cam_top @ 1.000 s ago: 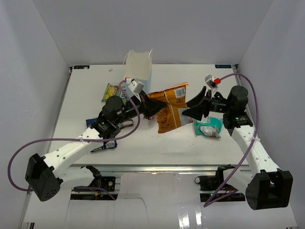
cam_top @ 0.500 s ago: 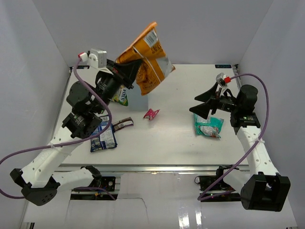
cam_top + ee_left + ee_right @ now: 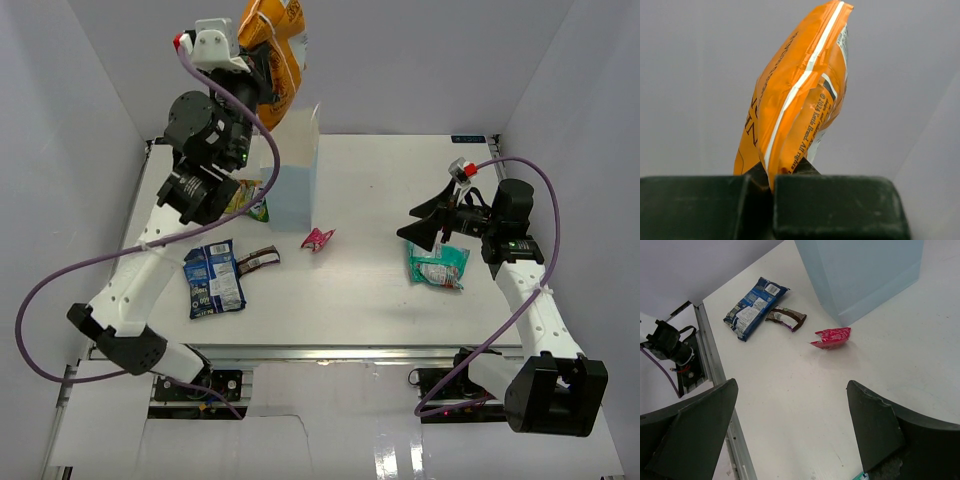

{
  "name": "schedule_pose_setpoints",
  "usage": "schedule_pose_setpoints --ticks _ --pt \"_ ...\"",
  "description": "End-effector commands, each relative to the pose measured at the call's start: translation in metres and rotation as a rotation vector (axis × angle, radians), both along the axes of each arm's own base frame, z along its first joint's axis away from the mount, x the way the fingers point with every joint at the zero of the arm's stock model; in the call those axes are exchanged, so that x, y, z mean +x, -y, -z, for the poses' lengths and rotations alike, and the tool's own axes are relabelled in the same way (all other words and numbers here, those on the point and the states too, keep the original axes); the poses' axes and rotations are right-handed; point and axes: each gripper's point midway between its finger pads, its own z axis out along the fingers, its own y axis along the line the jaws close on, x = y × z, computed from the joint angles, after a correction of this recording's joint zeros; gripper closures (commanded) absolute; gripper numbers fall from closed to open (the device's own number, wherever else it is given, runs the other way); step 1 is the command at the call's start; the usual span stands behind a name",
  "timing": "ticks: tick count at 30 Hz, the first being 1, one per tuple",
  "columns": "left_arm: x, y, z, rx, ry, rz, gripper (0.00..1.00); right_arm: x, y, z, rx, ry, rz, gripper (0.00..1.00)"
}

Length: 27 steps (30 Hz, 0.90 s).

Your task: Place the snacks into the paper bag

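Orange chip bag (image 3: pixel 799 97) clamped in the left gripper (image 3: pixel 771 181); right gripper (image 3: pixel 791 392) spread wide.

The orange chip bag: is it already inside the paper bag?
No, the left gripper holds the orange chip bag up in the air, outside the paper bag.

The large orange plastic-film chip bag (image 3: pixel 800 90) is glossy and creased. The tall light-blue paper bag (image 3: pixel 296 170) is matt and smooth. The crumpled red-pink wrapper (image 3: pixel 832 336) and blue film pouch (image 3: pixel 754 307) are shiny. The white desk (image 3: pixel 360 290) is smooth, slightly satin. The right pincer (image 3: pixel 792 385) is matt black plastic.
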Motion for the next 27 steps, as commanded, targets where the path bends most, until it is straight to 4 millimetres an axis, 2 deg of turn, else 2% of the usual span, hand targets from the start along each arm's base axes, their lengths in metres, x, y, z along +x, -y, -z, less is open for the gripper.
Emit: schedule_pose_setpoints --ticks 1,5,11,17,27 --pt "0.023 -0.020 0.003 0.020 -0.023 -0.049 1.00 0.001 0.002 -0.002 -0.013 0.035 0.012 0.05" --pt "0.060 -0.019 0.037 0.001 -0.107 0.003 1.00 0.004 0.003 0.001 -0.017 0.030 0.023 0.05" --pt "0.079 -0.003 0.071 0.022 -0.174 0.061 1.00 0.007 0.004 0.004 -0.022 0.023 0.031 0.05" --pt "0.084 0.005 0.085 0.016 -0.192 0.092 1.00 0.009 0.005 0.007 -0.025 0.016 0.034 0.05" --pt "0.113 0.009 0.117 0.030 -0.239 0.062 1.00 0.010 0.005 0.010 -0.026 0.010 0.031 0.05"
